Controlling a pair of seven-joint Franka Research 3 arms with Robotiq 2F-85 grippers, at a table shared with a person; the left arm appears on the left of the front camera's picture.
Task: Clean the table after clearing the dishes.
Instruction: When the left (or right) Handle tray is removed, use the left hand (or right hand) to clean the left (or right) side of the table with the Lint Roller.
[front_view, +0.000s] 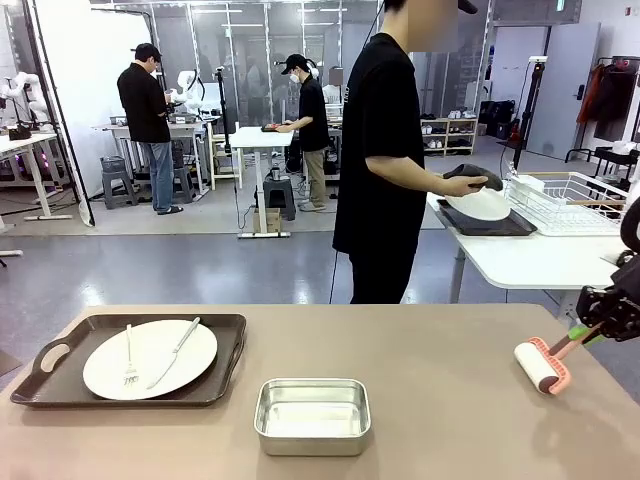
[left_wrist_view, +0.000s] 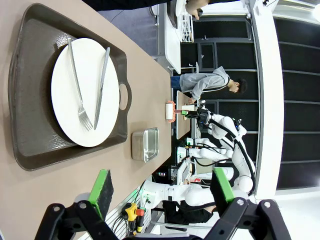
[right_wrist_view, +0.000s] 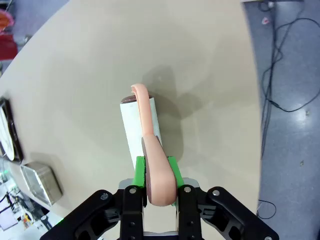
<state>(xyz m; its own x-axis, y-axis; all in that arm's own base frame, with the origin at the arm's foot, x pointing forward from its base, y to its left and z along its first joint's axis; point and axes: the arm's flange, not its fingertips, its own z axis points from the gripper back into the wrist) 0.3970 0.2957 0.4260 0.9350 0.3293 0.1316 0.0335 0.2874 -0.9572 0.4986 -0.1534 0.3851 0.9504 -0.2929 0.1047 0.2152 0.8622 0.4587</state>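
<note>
At the left of the table (front_view: 450, 350) one plate (front_view: 100, 375) lies on its tray (front_view: 228, 345), with our left gripper (left_wrist_view: 162, 187) near it, jaws spread and empty; the steel pan (front_view: 312, 415) stands in the middle. At the right, our right gripper (right_wrist_view: 156, 172) pinches the lint roller (right_wrist_view: 129, 132) by its handle. We think the drum must lie flat and roll in straight overlapping strokes, clear of pan and tray.

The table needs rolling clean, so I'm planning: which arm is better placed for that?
Right. The right gripper is shut on the lint roller over the table; the left gripper hangs open, empty.
</note>
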